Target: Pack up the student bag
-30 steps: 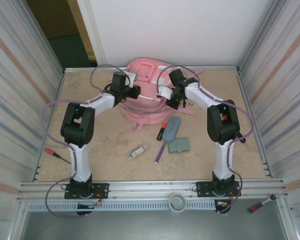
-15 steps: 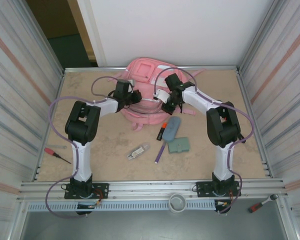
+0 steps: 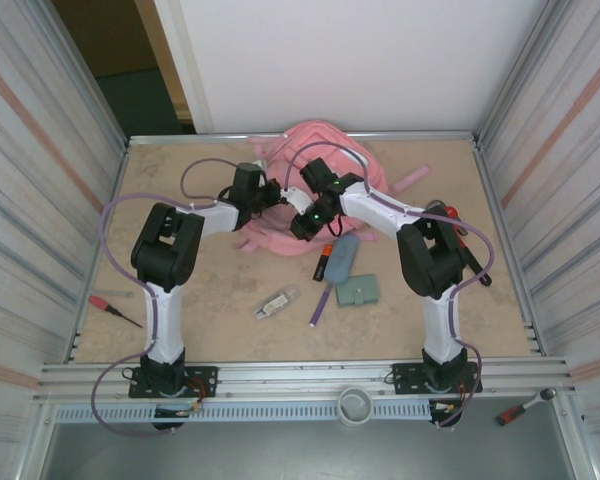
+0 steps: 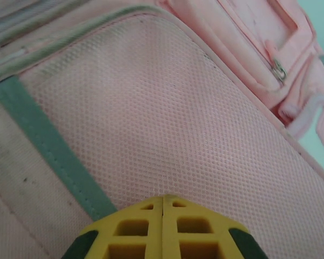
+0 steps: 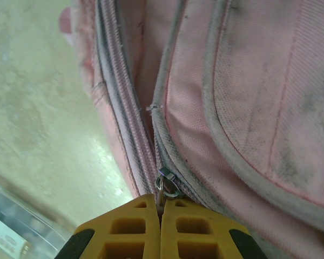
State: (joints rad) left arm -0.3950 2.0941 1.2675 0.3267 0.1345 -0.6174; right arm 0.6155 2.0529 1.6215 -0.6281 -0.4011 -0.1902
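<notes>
The student bag (image 3: 322,136) is a pink backpack at the back middle of the table, bunched up and partly hidden by both arms. My left gripper (image 3: 277,193) is at its left side. In the left wrist view its yellow fingertips (image 4: 151,216) are shut, with the gripper (image 4: 163,198) pressed into the bag's pink mesh panel (image 4: 167,118). My right gripper (image 3: 300,222) is at the bag's near edge. In the right wrist view this gripper (image 5: 160,200) is shut on the metal zipper pull (image 5: 167,186) of the bag (image 5: 248,108).
Just in front of the bag lie an orange-capped marker (image 3: 325,262), a grey-blue pouch (image 3: 346,256), a small green case (image 3: 358,291), a purple pen (image 3: 320,303) and a clear stapler-like item (image 3: 277,303). A red screwdriver (image 3: 110,308) lies at the left edge. Metal walls close both sides.
The left gripper has only moved down; the right one has moved toward it and nearer to me. The right one has gone left along the zip. The bag has changed from lying flat to bunched up.
</notes>
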